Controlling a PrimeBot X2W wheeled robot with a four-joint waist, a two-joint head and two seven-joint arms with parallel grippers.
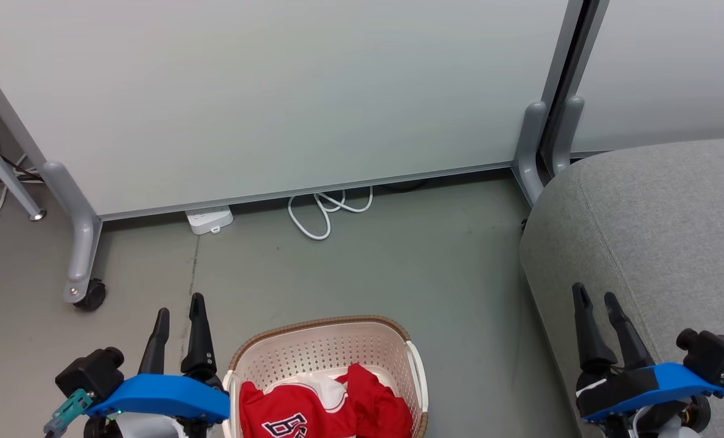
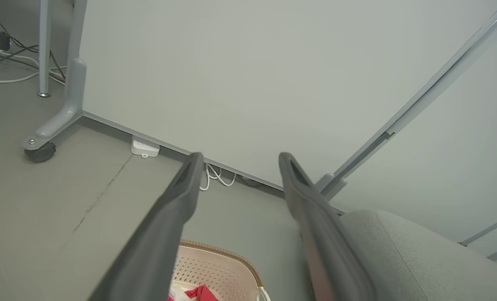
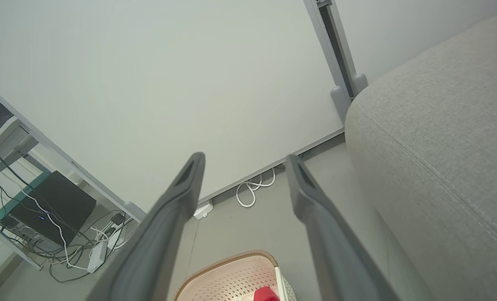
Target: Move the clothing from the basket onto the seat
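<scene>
Two red sports garments with white trim [image 1: 325, 407] lie crumpled inside oval cream perforated plastic basket [image 1: 319, 350], beside big grey fabric seat [image 1: 660, 219]. Likely soft, light, floppy; pinch a raised fold. Left tool [image 1: 180, 303] and right tool [image 1: 594, 291] spread wide, empty.

Basket [image 1: 313, 350]: cream plastic, perforated walls, faint sheen; brown rim with a woven-look texture.
Clothing [image 1: 289, 401]: red cloth, smooth, softly creased, with white trim.
Seat [image 1: 654, 231]: grey woven upholstery, coarse-grained, matt, one stitched seam.
Floor [image 1: 398, 261]: grey, smooth, matt, with a hairline crack.
Partition panels [image 1: 277, 91]: pale, smooth, satin-matt.
Frame feet [image 1: 82, 243]: grey painted metal, smooth.
Cable [image 1: 329, 205] and power strip [image 1: 210, 219]: white plastic, smooth.
Left gripper [image 1: 180, 304] and right gripper [image 1: 594, 291]: dark matt fingers, smooth blue plastic shells.
</scene>
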